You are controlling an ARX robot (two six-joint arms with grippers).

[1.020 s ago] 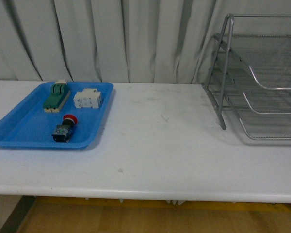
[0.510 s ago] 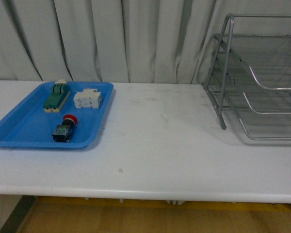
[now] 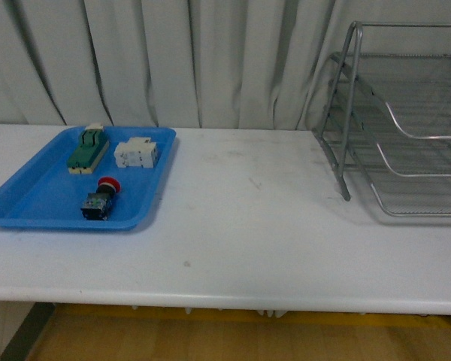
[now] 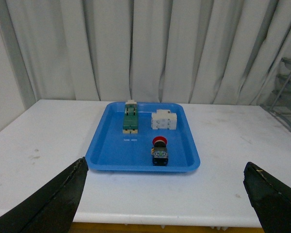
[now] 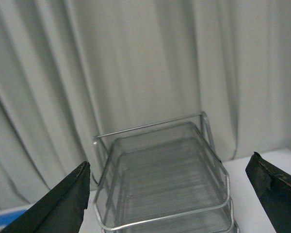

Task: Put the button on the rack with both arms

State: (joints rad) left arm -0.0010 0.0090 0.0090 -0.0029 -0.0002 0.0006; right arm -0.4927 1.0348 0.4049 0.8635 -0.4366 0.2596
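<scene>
The button [image 3: 100,200], red cap on a dark body, lies on its side in the blue tray [image 3: 30,199] at the table's left; it also shows in the left wrist view [image 4: 159,149]. The silver three-tier wire rack [image 3: 406,128] stands at the far right and shows in the lower middle of the right wrist view [image 5: 165,179]. Neither arm shows in the front view. My left gripper [image 4: 167,194] is open and empty, well short of the tray, with the button straight ahead between its fingers [image 4: 58,201]. My right gripper [image 5: 177,194] is open and empty, above and in front of the rack's top tier.
In the blue tray [image 4: 111,150], behind the button, lie a green-and-cream switch block [image 3: 86,149] and a white breaker block [image 3: 136,153]. A grey curtain [image 3: 173,60] hangs behind the white table [image 3: 248,226]. The table's front edge runs close below.
</scene>
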